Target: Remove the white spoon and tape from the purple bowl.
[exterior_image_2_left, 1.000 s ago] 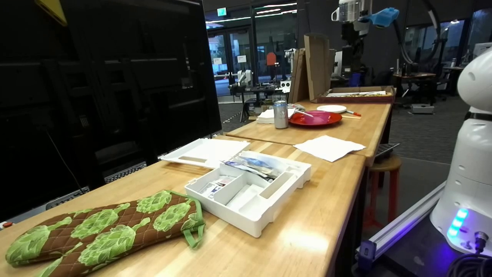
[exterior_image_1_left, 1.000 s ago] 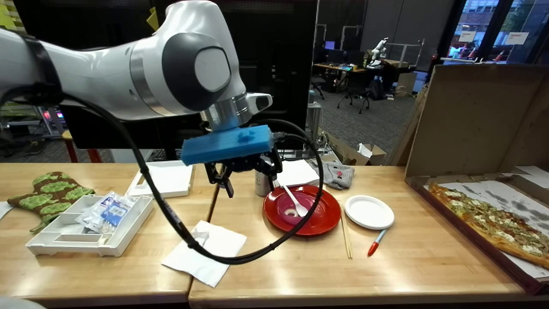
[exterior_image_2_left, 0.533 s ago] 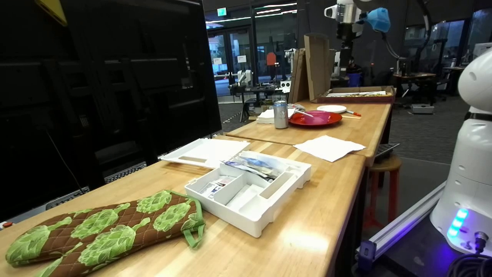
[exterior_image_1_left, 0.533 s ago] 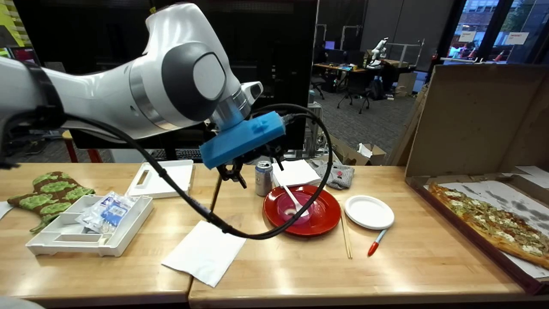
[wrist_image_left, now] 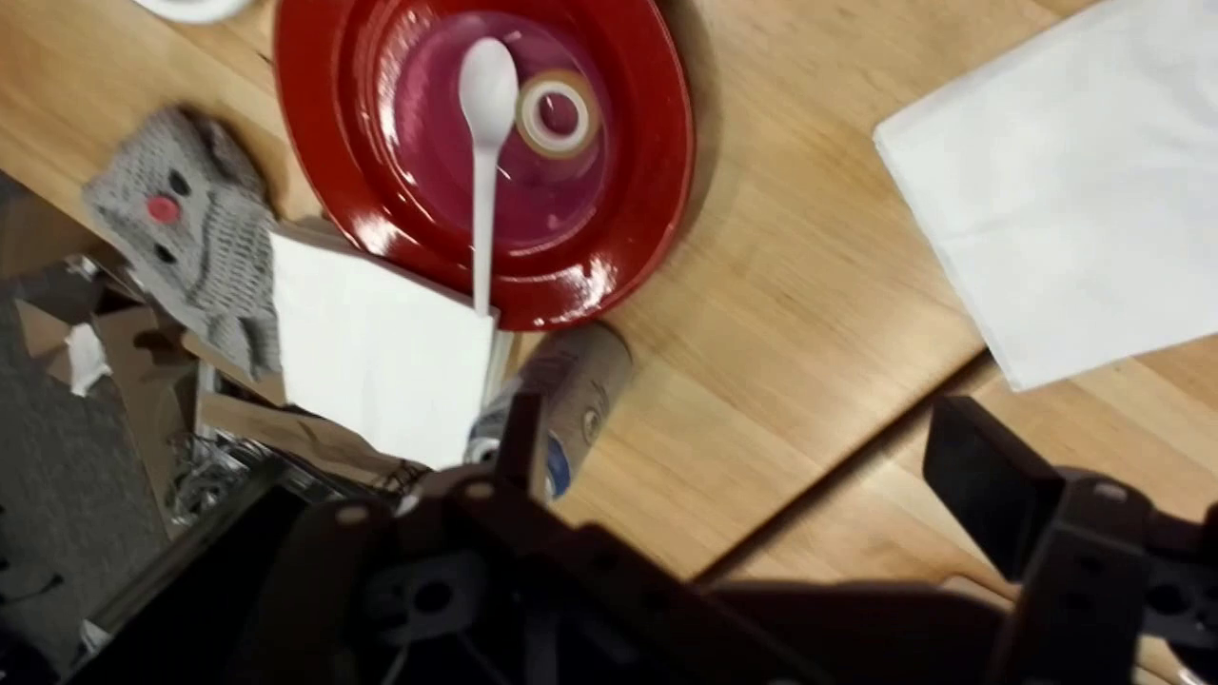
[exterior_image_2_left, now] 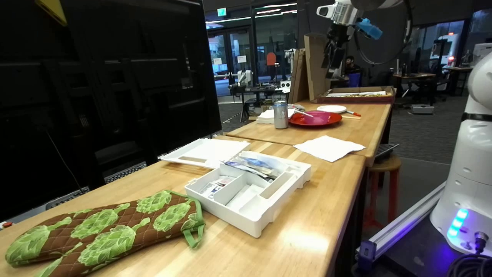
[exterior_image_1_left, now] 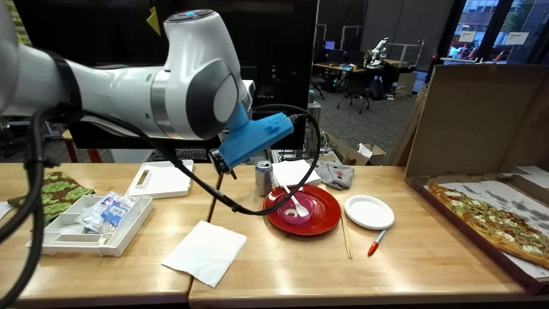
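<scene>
The purple bowl is a small translucent pink-purple bowl standing on a larger red plate; it also shows in the wrist view. The white spoon leans in the bowl, its handle reaching over the plate's rim. The tape, a pale small roll, lies flat in the bowl beside the spoon's head; in an exterior view the tape is partly behind the spoon. My gripper is open and empty, tilted, high above the table and to one side of the bowl. In an exterior view its fingers are mostly hidden.
A can stands close to the plate on the gripper's side. White napkins, a grey knitted item, a white plate, chopsticks and a red-tipped marker surround it. A napkin lies nearer.
The arm has swung and the gripper has turned and tilted, its fingers now mostly hidden behind the blue cover in an exterior view. The spoon, tape and bowl have not moved.
</scene>
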### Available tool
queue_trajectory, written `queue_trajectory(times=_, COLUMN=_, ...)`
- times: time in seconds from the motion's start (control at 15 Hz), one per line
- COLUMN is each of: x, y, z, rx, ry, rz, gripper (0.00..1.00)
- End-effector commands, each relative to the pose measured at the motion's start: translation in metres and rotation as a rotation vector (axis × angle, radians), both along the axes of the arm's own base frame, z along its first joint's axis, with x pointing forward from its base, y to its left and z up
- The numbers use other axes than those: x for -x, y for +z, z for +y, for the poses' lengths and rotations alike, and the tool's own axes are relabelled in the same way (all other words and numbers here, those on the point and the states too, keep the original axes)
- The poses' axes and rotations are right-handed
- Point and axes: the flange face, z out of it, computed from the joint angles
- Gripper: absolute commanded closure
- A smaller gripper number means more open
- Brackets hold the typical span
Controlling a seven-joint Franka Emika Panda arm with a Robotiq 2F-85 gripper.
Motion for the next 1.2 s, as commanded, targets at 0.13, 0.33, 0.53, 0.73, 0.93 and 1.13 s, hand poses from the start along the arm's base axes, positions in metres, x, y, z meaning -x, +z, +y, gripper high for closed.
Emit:
queue_trajectory(times=0.13, x=-0.027, y=-0.012, z=-0.004, rx=-0.136, ry=0.126, rz=0.047, gripper=0.0)
queue_trajectory(times=0.33, x=-0.041, y=-0.022, z=-0.014, rx=-0.029, ry=0.002, rz=0.01, gripper=0.0)
queue_trajectory(times=0.53, x=-0.035, y=-0.025, z=-0.015, rx=-0.052, ry=0.019, rz=0.022, gripper=0.0)
queue_trajectory(times=0.73, x=-0.039, y=-0.027, z=-0.014, rx=-0.044, ry=0.012, rz=0.025, gripper=0.0)
queue_trajectory(times=0.93, x=-0.045, y=-0.03, z=-0.008, rx=-0.1, ry=-0.003, rz=0.069, gripper=0.0)
queue_trajectory(times=1.13, x=-0.059, y=-0.033, z=-0.009, rx=-0.158, ry=0.016, rz=0.068, gripper=0.0)
